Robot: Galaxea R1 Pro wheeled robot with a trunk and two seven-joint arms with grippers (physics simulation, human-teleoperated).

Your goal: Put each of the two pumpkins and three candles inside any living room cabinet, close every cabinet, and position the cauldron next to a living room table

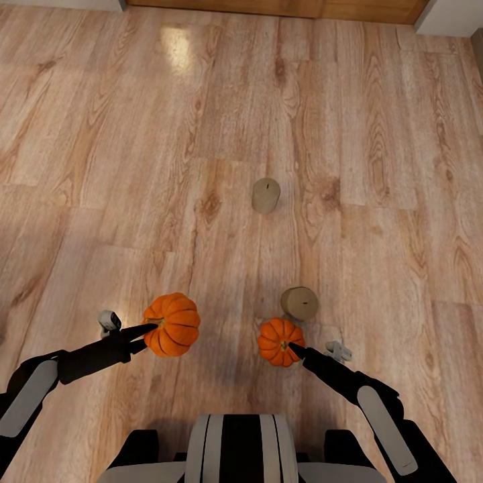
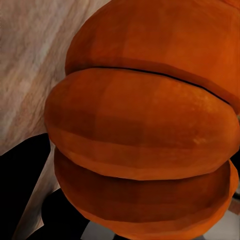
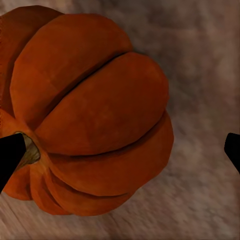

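Floor (image 1: 134, 134): pale wood planks run under everything; a darker wooden edge shows along the far side in the head view.
Robot body (image 1: 238, 446): black-and-white trunk at the near edge, one dark arm reaching out on each side.
Larger pumpkin (image 1: 173, 323): sits at the tip of the left hand (image 1: 144, 330), stem turned toward it. In the left wrist view this pumpkin (image 2: 145, 130) crowds the lens, ribs close up, with a strip of floor beside it.
Left hand state: pressed up against the larger pumpkin, but I cannot tell whether the fingers are apart or clamped on it.
Smaller pumpkin (image 1: 280, 341): lies just in front of the right hand (image 1: 300, 351), stem up. The right wrist view shows what the head view does not: one black fingertip (image 3: 10, 157) touching the pumpkin's stem and the other well clear at the opposite edge.
Right hand state: fingers spread wide, not clamped.
Near candle (image 1: 299, 303): upright, just beyond the smaller pumpkin.
Far candle (image 1: 265, 195): upright, well apart, mid-floor.
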